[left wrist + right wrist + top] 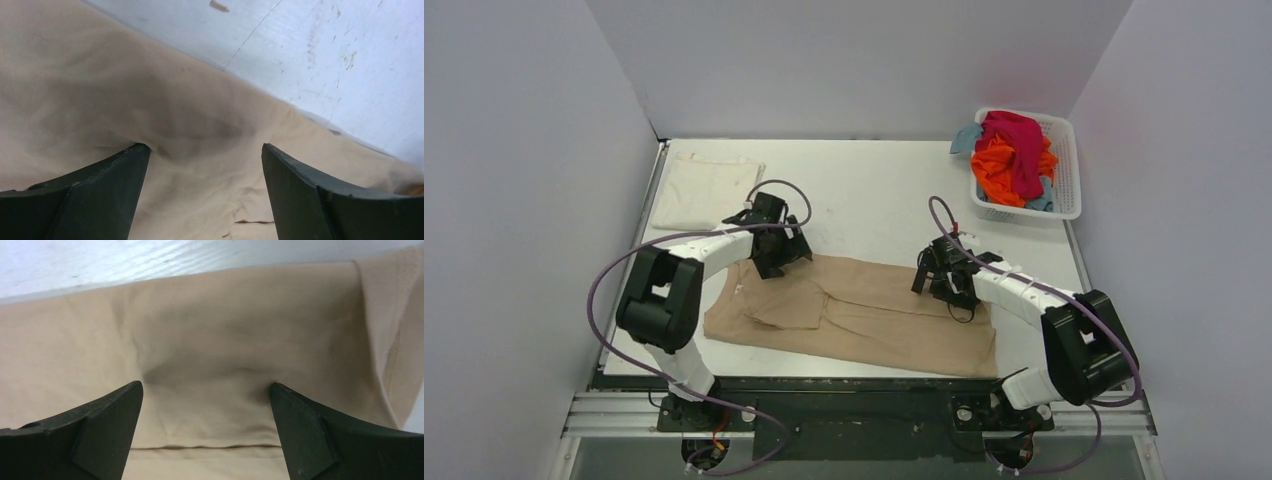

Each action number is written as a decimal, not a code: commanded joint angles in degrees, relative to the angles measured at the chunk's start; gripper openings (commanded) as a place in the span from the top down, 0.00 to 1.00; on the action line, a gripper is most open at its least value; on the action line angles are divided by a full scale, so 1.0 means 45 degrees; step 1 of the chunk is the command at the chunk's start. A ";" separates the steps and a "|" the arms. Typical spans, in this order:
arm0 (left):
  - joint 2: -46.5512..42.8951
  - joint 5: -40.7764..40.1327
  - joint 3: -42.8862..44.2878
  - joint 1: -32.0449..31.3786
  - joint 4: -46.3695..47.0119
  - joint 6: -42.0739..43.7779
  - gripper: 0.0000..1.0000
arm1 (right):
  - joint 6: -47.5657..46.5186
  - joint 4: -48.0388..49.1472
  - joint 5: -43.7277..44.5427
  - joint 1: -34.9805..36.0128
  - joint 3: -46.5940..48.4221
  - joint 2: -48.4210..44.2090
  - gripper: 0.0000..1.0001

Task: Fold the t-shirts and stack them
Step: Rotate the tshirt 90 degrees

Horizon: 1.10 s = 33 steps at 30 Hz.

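Observation:
A large tan t-shirt (864,315) lies spread across the near middle of the table, partly folded lengthwise. My left gripper (781,250) is open, its fingertips pressed onto the shirt's far left edge; the left wrist view shows tan cloth (200,165) between the spread fingers. My right gripper (944,283) is open over the shirt's far right edge, with tan cloth (205,405) between its fingers. A folded cream-white t-shirt (704,190) lies at the far left. Magenta (1016,140), orange (1000,165) and teal (967,137) shirts are heaped in the basket.
A white plastic mesh basket (1064,170) stands at the far right corner. Grey walls enclose the table on three sides. Purple cables loop from both arms. Bare table (874,200) shows between the tan shirt and the back wall.

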 commanded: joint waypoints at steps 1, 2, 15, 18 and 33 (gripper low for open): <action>0.2377 -0.0072 0.1853 -0.0521 0.0400 0.0148 0.06 | -0.0285 0.0076 -0.1099 0.0163 -0.0710 0.0049 0.07; 0.2770 -0.0063 0.2297 -0.0576 0.0535 0.0202 0.06 | -0.0469 0.0013 -0.1385 0.0230 -0.1047 -0.0137 0.08; 1.5101 0.2895 2.1431 -0.1238 0.1014 -0.1014 0.06 | -0.0842 0.0992 -0.5609 0.4317 -0.2200 -0.1238 0.10; 1.5356 0.2323 1.9429 -0.0991 0.6213 -0.3430 0.06 | -0.0714 0.1888 -0.5958 0.4999 -0.1673 -0.0417 0.10; 1.4323 0.2908 2.1032 -0.0710 0.6262 -0.2372 0.05 | -0.0393 0.0877 -0.2601 0.6266 -0.0058 -0.2787 0.10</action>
